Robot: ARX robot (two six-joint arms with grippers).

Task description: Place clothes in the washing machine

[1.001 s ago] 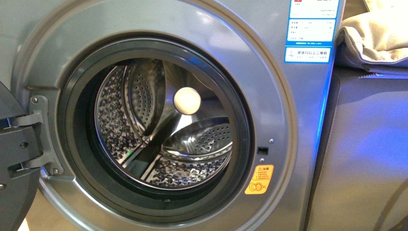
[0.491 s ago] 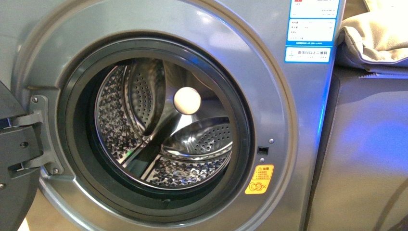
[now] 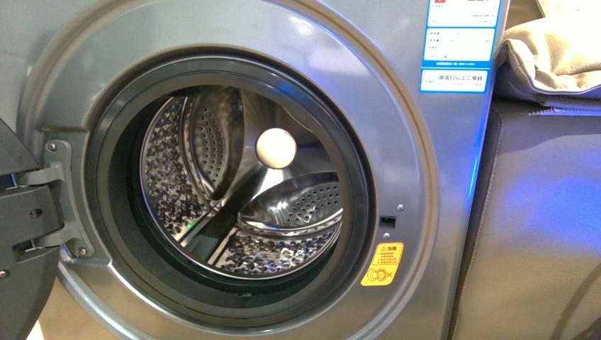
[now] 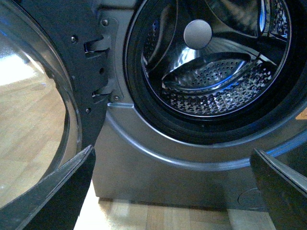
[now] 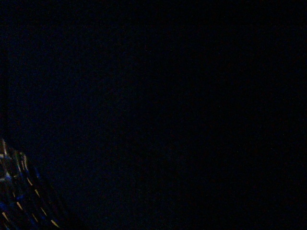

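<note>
Clothes unseen: likely limp, light; pinch a bunched fold. Left tool (image 4: 171, 149) released, facing the washing machine (image 3: 425, 177); right tool view dark, state unknowable.

The washing machine (image 3: 425, 212) stands left of a cabinet (image 3: 538, 234) with padded fabric (image 3: 560, 49) on it.

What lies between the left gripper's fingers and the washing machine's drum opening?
Only the lower front panel of the washing machine and its dark gasket, in the left wrist view.
</note>
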